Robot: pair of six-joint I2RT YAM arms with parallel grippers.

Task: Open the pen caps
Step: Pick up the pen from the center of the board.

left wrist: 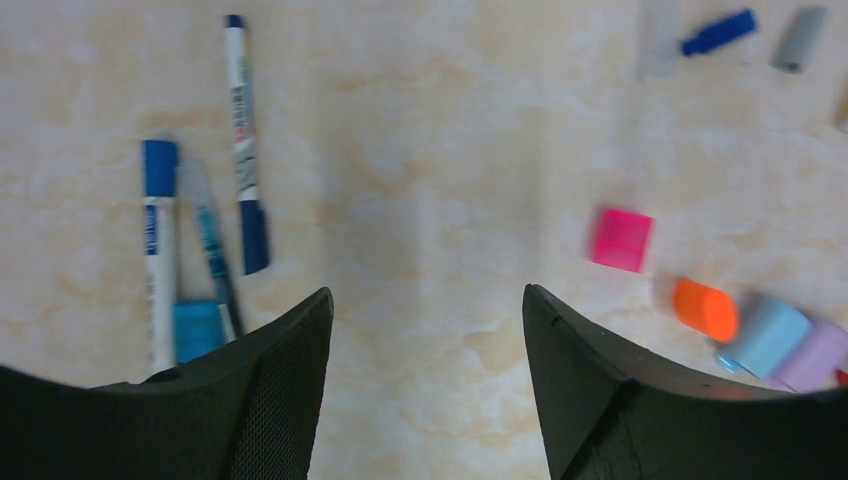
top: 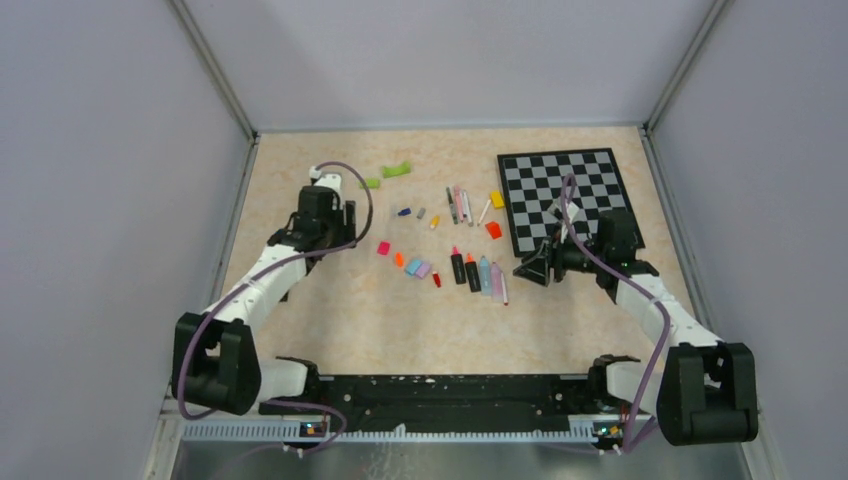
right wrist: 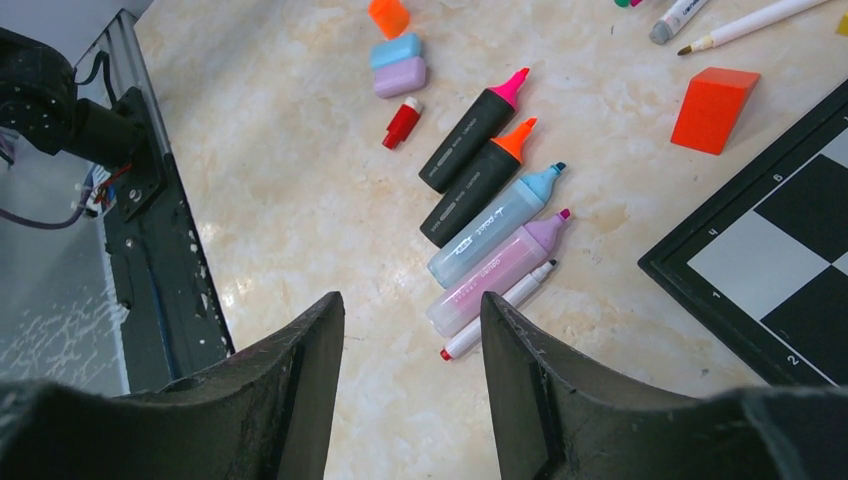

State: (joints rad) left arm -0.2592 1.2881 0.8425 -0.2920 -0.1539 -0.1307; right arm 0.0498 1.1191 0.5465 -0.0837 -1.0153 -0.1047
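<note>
The left gripper (left wrist: 428, 295) and right gripper (right wrist: 412, 300) both gape, empty. The capped pens (left wrist: 241, 120) at ten o'clock (probably light, slippery) want a firm mid-barrel hold.

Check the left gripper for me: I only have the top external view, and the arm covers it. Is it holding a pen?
Observer: No. The left wrist view shows the left gripper open and empty over bare table.
Operator: Any pens hidden from my view there?
Observer: Yes: a white pen with a blue cap, a longer white pen and a thin teal pen between them.
Operator: And the right gripper?
Observer: The right gripper is open and empty, facing the uncapped purple highlighter.
</note>
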